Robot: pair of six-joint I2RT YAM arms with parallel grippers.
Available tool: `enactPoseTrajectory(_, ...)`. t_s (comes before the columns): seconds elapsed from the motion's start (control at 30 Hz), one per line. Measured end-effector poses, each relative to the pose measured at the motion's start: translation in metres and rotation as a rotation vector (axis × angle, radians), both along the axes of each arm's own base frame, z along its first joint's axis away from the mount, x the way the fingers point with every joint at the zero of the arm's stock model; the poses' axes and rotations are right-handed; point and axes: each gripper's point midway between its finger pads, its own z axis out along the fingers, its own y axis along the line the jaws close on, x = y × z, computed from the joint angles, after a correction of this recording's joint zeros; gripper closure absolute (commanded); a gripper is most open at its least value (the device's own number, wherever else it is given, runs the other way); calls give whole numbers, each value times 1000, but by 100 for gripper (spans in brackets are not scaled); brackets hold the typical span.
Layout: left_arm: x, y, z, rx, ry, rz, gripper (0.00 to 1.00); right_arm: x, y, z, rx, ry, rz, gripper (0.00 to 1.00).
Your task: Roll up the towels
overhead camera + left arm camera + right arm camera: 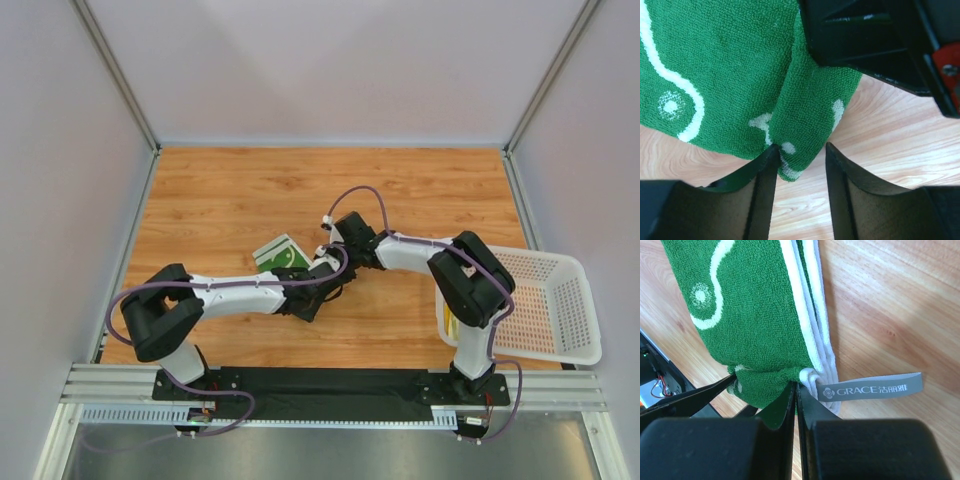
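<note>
Green towel (281, 254) lies folded on the wooden table (230, 190), mid-field, its long axis running away from both arms. Right gripper (795, 390) is pinched tight on the near end. The left gripper (800, 147) straddles that end, jaws parted, apparently gripping nothing.

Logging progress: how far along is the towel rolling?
Done: nothing visibly rolled; the green towel is only folded. In hand: right gripper pinches its edge, left gripper open around a corner. Left: rolling it; the yellow cloth at the basket is mostly hidden.
</note>
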Motion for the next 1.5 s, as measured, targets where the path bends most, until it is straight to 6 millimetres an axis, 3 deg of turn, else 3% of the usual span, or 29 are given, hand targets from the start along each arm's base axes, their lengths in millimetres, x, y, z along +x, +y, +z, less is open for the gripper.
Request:
enactPoseTrajectory(0.3, 13, 8, -4, -5, -16, -3, 92, 9, 5, 0, -9, -15, 26, 96)
enactPoseTrajectory(0.67, 12, -2, 3, -82, 35, 22, 99, 18, -8, 0, -106, -39, -11, 95)
enactPoseTrajectory(0.9, -9, -33, 17, -191, 168, 32, 100, 20, -52, 5, -336, -59, -103, 94)
enactPoseTrajectory(1.07, -43, -30, 27, -165, 327, 31, 100, 28, -112, 5, -577, -104, -197, 92)
enactPoseTrajectory(1.13, -55, -28, 30, -159, 389, 36, 100, 27, -134, 14, -638, -116, -229, 91)
enactPoseTrajectory(1.23, -68, -32, 36, -181, 461, 41, 100, 23, -144, 40, -644, -156, -252, 88)
enactPoseTrajectory(1.37, -78, -44, 45, -253, 547, 46, 100, 15, -141, 82, -537, -216, -269, 80)
enactPoseTrajectory(1.5, -84, -63, 52, -369, 645, 54, 100, -14, -124, 105, -335, -203, -225, 66)
